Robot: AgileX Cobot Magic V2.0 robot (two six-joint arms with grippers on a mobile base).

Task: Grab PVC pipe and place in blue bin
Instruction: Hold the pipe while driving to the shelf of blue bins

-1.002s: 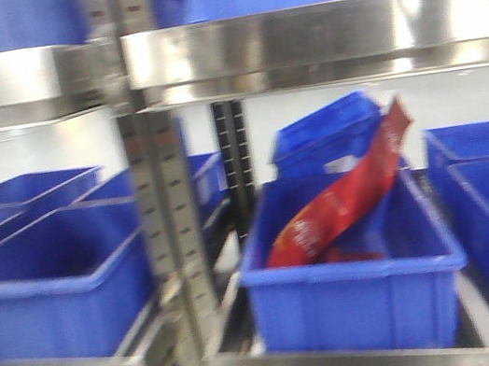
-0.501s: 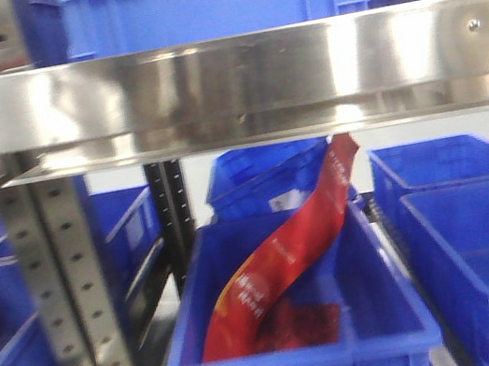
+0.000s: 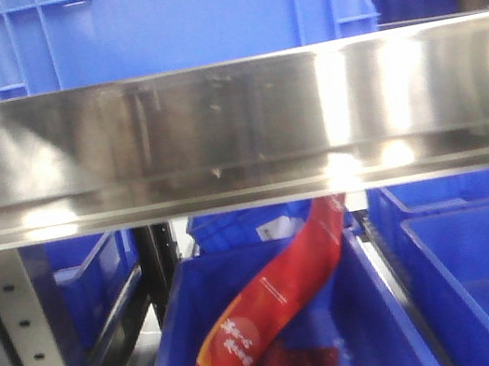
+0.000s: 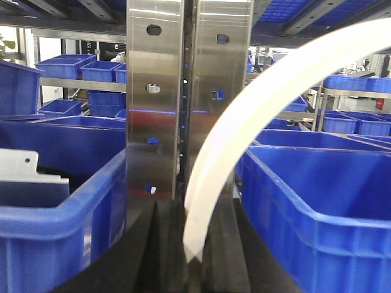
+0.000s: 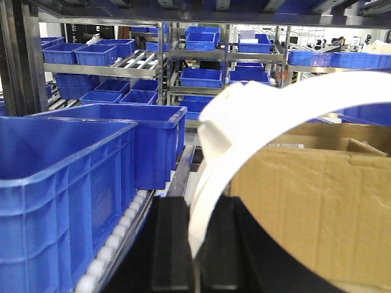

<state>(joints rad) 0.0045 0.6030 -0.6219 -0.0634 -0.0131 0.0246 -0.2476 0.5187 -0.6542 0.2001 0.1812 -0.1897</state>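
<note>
The white curve in each wrist view is part of the gripper itself. The left gripper (image 4: 194, 244) holds no pipe and the right gripper (image 5: 195, 244) holds none either. I judge I should first grab the PVC pipe, keep it off the steel shelf upright (image 4: 156, 91), and release only above the open blue plastic bin (image 4: 317, 201).

A: What faces the front camera?
B: A shiny steel beam (image 3: 236, 132) runs straight across. Below it, a long red packet (image 3: 275, 301) with white print curves upward.
A: And the wrist cameras?
B: Left: an upright perforated steel post (image 4: 186, 97). Right: a brown cardboard box (image 5: 305, 201), with white rollers (image 5: 116, 244) lower left.
</note>
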